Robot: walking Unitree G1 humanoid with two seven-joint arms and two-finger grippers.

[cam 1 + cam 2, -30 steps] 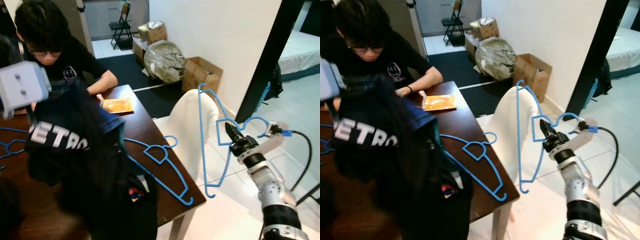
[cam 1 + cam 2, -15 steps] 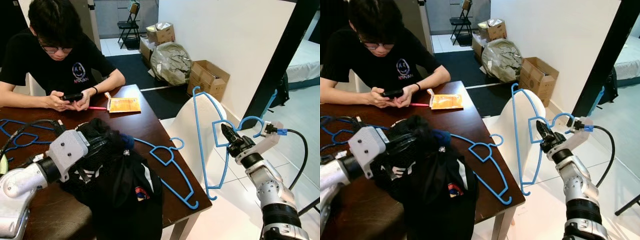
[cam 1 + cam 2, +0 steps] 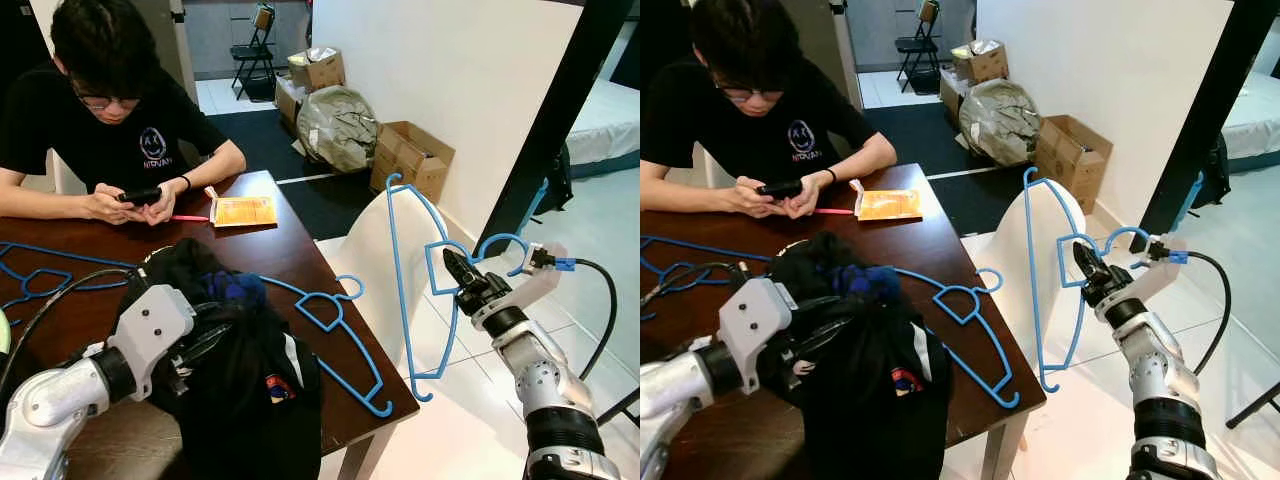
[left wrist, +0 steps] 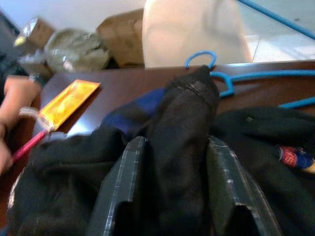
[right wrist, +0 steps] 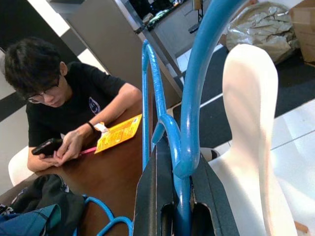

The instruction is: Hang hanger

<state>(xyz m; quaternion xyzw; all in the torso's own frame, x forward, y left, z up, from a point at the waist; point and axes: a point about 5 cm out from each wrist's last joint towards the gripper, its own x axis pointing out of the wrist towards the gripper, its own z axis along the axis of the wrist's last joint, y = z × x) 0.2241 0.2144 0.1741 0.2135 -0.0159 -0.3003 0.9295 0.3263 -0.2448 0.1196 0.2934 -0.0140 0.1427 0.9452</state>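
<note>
Right gripper point(image 3: 452, 268) is clenching a blue hanger point(image 3: 400, 260) by its neck, holding it upright in the air just beside the white chair point(image 3: 372, 255) (off the table's right edge). Left gripper point(image 3: 825, 335) is open around a fold of the black garment point(image 3: 875, 385) lying in a heap on the dark wooden table point(image 3: 270, 245), fingers point(image 4: 123, 182) spread on either side of the cloth. A second blue hanger point(image 3: 335, 325) is lying flat on the table, partly under the garment. More blue hangers point(image 3: 35, 270) are resting at the table's left. A person point(image 3: 110, 110) is sitting at the far side, holding a phone point(image 3: 138, 196), with an orange packet point(image 3: 243, 210) nearby.
</note>
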